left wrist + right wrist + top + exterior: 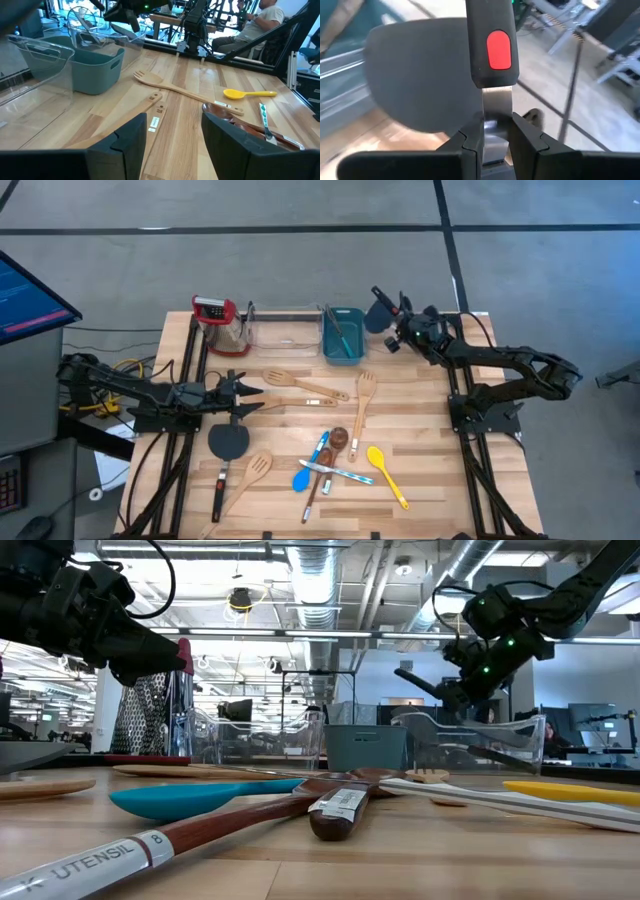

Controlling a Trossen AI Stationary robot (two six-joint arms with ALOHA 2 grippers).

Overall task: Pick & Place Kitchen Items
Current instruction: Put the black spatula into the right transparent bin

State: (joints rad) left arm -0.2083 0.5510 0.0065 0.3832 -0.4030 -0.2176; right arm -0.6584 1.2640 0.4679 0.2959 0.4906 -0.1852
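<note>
My right gripper (393, 320) hangs over the table's far right, just right of the teal tub (343, 352), and is shut on a black spatula (378, 310). In the right wrist view the spatula's wide dark blade (415, 75) shows beyond the fingers, left of centre. My left gripper (255, 392) stands open at the table's left with nothing between its fingers (131, 135). Loose on the table lie pale wooden spatulas (300, 385), a wooden fork (364, 395), a second black spatula (228, 442), a blue spoon (308, 467), a brown spoon (336, 440) and a yellow spoon (386, 473). My right gripper pinches the spatula's silver metal shank (496, 102) between its two fingers, just below a black piece with a red oval (498, 50). The spatula is lifted clear of the table, with its blade on the side toward the tub.
A clear bin (285, 330) stands left of the tub, and a grater with a red top (215, 315) stands at the far left. One utensil (340, 332) lies inside the tub. Bare wood shows along the right side, near the right arm's base (480, 410).
</note>
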